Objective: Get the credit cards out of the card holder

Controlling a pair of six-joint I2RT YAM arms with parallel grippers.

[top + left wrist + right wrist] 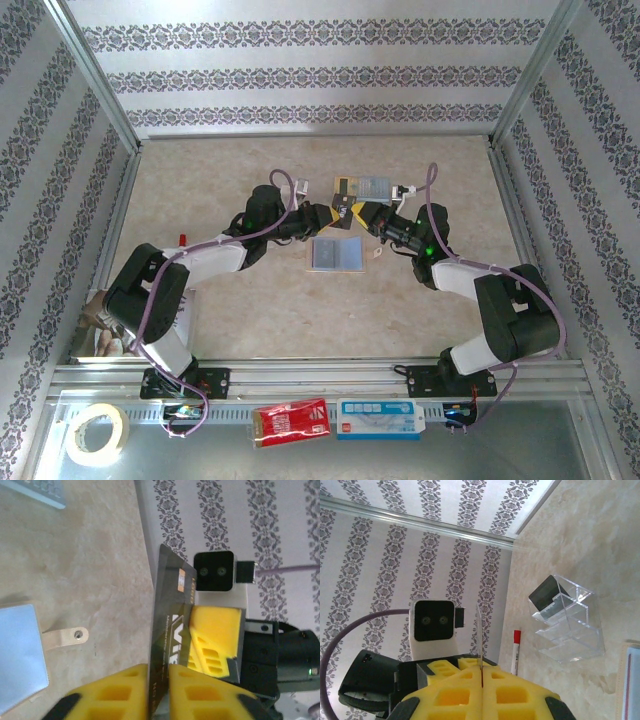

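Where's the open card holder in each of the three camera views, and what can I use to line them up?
Top external: card holder at the picture's centre.
Left wrist: card holder at lower left edge, strap tab pointing right.
Right wrist: card holder, a sliver at bottom right edge.
Shared landmark: dark credit card pinched by left gripper and right gripper.

Robot lab test enclosure, patterned walls point(300, 75), aluminium frame rails point(320, 369), beige tabletop point(270, 310)

Card holder point(338, 253) on marbled table point(260, 310)
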